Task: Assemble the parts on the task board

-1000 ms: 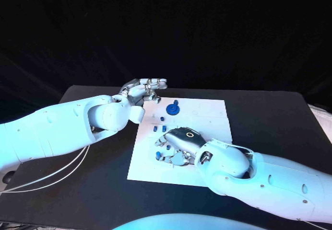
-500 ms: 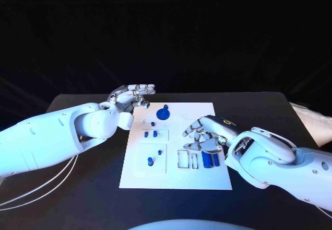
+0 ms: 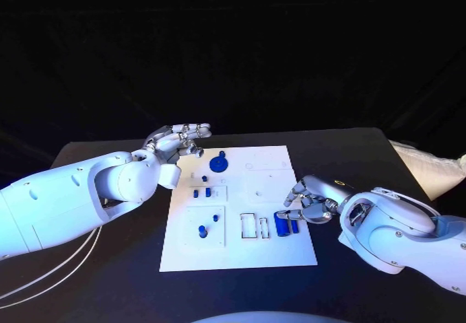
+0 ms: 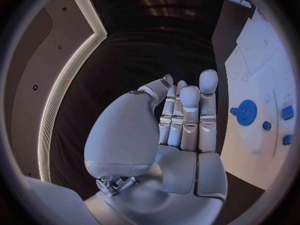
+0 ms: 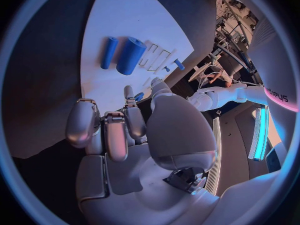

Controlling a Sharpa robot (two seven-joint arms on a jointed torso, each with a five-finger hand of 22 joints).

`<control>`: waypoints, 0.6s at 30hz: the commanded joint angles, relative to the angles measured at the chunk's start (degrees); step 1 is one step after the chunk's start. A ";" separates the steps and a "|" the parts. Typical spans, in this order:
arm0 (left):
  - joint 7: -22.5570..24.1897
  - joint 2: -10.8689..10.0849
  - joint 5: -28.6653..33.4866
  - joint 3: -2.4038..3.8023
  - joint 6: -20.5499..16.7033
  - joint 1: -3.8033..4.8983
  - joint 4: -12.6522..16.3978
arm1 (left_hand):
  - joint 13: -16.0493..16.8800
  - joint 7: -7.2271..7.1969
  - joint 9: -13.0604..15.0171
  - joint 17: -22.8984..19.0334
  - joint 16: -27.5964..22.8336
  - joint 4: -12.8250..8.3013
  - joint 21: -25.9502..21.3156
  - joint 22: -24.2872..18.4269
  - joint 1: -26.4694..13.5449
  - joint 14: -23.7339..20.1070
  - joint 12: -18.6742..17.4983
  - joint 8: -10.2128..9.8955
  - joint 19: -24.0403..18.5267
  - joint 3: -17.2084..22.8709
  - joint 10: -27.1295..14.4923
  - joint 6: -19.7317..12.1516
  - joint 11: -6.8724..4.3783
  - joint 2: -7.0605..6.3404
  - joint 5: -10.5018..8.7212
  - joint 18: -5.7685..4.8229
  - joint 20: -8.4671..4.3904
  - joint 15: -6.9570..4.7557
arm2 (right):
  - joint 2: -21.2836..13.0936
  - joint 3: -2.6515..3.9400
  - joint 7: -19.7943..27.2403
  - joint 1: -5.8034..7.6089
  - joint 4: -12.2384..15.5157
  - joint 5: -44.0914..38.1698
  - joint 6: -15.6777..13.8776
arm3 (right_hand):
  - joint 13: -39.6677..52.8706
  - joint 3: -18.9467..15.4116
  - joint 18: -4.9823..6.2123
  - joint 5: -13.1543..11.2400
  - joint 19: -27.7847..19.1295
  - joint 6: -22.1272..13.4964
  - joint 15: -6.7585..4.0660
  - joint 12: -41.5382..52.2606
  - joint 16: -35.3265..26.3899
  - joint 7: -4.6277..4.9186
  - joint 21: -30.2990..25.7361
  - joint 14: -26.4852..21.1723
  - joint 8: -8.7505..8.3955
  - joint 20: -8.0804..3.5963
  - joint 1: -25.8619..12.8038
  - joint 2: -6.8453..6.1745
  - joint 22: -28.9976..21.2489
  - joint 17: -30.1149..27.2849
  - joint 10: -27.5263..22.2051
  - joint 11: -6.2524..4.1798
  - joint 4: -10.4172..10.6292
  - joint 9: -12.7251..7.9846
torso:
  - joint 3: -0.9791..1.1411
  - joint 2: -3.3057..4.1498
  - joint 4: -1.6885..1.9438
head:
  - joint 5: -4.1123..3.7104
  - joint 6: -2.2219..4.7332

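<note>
Nearest the robot, the white task board [image 3: 243, 256] lies flat on the black table [image 3: 369, 161], its long side running away from the robot. On its near right part two blue cylinders lie side by side: the thick cylinder [image 3: 281, 224] and the thin cylinder [image 3: 294, 225], both with their long axes pointing up the board, away from the robot. In the right wrist view the same pair shows, the thick cylinder [image 5: 130, 55] just beside the thin cylinder [image 5: 109, 52], parallel, not touching.

The right hand [image 3: 309, 199] sits right there at the board's right edge, just above those cylinders, fingers curled inward. In its own wrist view the right hand [image 5: 125, 130] has its fingers bent with nothing between them; it grips no part.

To the left, a small blue peg [image 3: 202, 231] stands in a square recess on the near left of the board, and further up two small blue pieces [image 3: 201, 193] stand close together in another recess.

Further still, the blue gear [image 3: 219, 163] lies flat near the board's far left corner; it also shows as the gear [image 4: 246, 112] from the left wrist.

Farthest out, the left hand [image 3: 180, 138] hovers off the board's far left corner, above the table, fingers held together and nearly straight, holding nothing.
</note>
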 commanded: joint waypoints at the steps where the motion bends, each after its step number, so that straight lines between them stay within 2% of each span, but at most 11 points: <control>1: 0.17 0.07 -0.06 0.03 1.17 -0.07 0.10 | 0.07 0.16 -0.09 -0.05 -0.10 0.09 -0.16 -0.05 0.02 -0.41 0.30 0.27 -0.40 -0.36 -0.34 -0.38 -0.02 0.38 0.10 0.33 -0.01 0.16 | -0.06 -0.07 -4.98 -0.22 0.27 -4.66 3.26 | 0.45 -1.05 -0.72 -0.33 0.31 0.20 0.21 0.22 0.27 -0.35 0.31 4.74 0.62 0.04 0.19 0.45 0.22 7.84 0.32 -0.07 0.44 0.26 | -0.03 -0.04 0.02 | -0.06 -0.10; 5: 0.17 0.02 -0.06 0.03 1.19 -0.10 0.13 | 0.07 0.16 -0.09 -0.05 -0.10 0.09 -0.16 -0.05 0.02 -0.41 0.30 0.27 -0.40 -0.36 -0.34 -0.38 -0.02 0.38 0.10 0.33 -0.01 0.16 | -0.02 -0.12 -6.41 -0.39 0.25 -6.32 4.38 | 0.52 -2.04 -0.73 -0.65 0.29 0.39 0.16 0.12 0.33 -0.46 0.42 4.75 1.04 0.01 -0.23 0.74 0.38 7.95 0.13 -0.15 0.73 0.57 | -0.16 -0.05 0.05 | -0.17 -0.11; 10: 0.18 0.02 -0.06 0.03 1.22 -0.17 0.07 | 0.07 0.16 -0.09 -0.05 -0.10 0.09 -0.16 -0.05 0.02 -0.41 0.30 0.27 -0.40 -0.36 -0.34 -0.38 -0.02 0.38 0.10 0.33 -0.01 0.16 | 0.46 -0.15 -7.15 -0.69 0.03 -7.45 5.67 | 0.55 -2.83 -0.73 -0.99 0.22 0.47 0.12 0.00 0.33 -0.54 0.46 4.73 1.33 -0.02 -0.81 1.13 0.40 7.93 0.00 -0.21 0.81 0.81 | -0.08 0.01 -0.01 | -0.02 -0.15; 18: 0.16 0.07 -0.06 0.03 1.26 -0.44 0.02 | 0.07 0.16 -0.09 -0.05 -0.10 0.09 -0.16 -0.05 0.02 -0.41 0.30 0.27 -0.40 -0.36 -0.34 -0.38 -0.02 0.38 0.10 0.33 -0.01 0.16 | 2.21 -0.17 -7.38 -1.47 -0.97 -7.95 6.45 | 0.42 -3.20 -0.74 -0.44 0.21 0.53 0.07 -0.26 0.33 -0.61 0.54 4.71 1.57 -0.05 -0.35 1.52 0.54 7.94 -0.23 -0.27 0.62 1.04 | -0.09 -0.03 -0.03 | -0.07 -0.28</control>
